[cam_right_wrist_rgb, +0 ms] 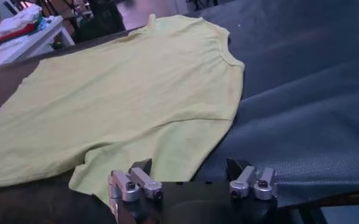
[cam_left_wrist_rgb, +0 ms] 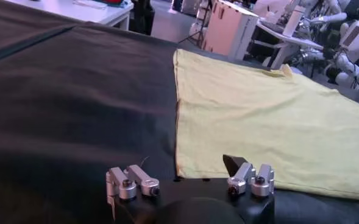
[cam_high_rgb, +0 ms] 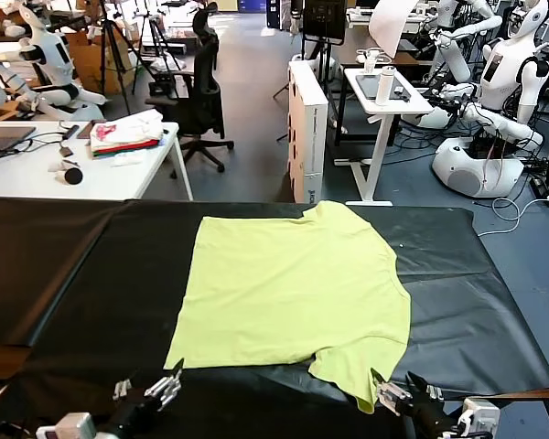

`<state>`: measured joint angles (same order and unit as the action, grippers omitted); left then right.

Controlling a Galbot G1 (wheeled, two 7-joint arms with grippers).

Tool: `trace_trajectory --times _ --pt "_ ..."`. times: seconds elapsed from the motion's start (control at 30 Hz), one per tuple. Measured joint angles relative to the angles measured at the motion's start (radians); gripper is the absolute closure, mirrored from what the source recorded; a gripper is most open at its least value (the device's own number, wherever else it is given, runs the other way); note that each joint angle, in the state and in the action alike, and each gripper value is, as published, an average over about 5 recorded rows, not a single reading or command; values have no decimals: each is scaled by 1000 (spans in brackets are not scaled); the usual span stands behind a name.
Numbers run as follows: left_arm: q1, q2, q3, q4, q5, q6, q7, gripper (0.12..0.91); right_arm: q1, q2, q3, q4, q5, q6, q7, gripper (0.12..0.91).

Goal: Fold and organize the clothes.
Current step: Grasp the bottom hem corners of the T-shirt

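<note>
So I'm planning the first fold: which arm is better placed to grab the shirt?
Probably the right: the open right gripper sits at the T-shirt's near sleeve; the open left gripper is on black cloth, just short of the hem corner.

Bright, even room light from overhead here, no hard shadows anywhere on the bench (cam_high_rgb: pixel 91 274). The black cover soaks up most of it, though there's a soft grey sheen on its right side in the head view. The T-shirt (cam_high_rgb: pixel 293 293) reads flat and evenly lit, its folds barely shaded, with a thin dark line under its near hem. Far background is sharp enough in the head view: the chair (cam_high_rgb: pixel 201 91) and the white robots (cam_high_rgb: pixel 494 101) are clear. Both wrist views are softer, slightly hazy, the far edge of each going blurry. Small glints on the left hand (cam_left_wrist_rgb: pixel 191 179) and the right hand (cam_right_wrist_rgb: pixel 191 179), on their metal knuckles.
</note>
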<state>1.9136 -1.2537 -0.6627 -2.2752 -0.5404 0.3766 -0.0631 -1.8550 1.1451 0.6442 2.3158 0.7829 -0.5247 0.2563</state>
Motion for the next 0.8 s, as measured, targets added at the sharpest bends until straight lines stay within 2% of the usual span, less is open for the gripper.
trace_trajectory --times 0.1,0.43,0.5,0.63,0.7,0.8 --pt "2 -4 4 -1 12 0 4 123 2 0 0 -2 0 0 0 132" --pt "3 -9 8 12 19 -5 5 140 7 2 -4 -10 -1 0 -1 325" --pt "4 -10 8 13 17 -8 6 193 6 2 -4 -11 -1 0 -1 364" --pt "5 -13 11 14 16 -13 10 358 7 3 -7 -15 -2 1 -1 472" --pt "4 -15 13 14 16 -15 12 469 8 4 -8 -18 -3 2 -1 536" --pt "2 -18 15 14 17 -17 14 651 9 5 -10 -22 -3 2 -1 687"
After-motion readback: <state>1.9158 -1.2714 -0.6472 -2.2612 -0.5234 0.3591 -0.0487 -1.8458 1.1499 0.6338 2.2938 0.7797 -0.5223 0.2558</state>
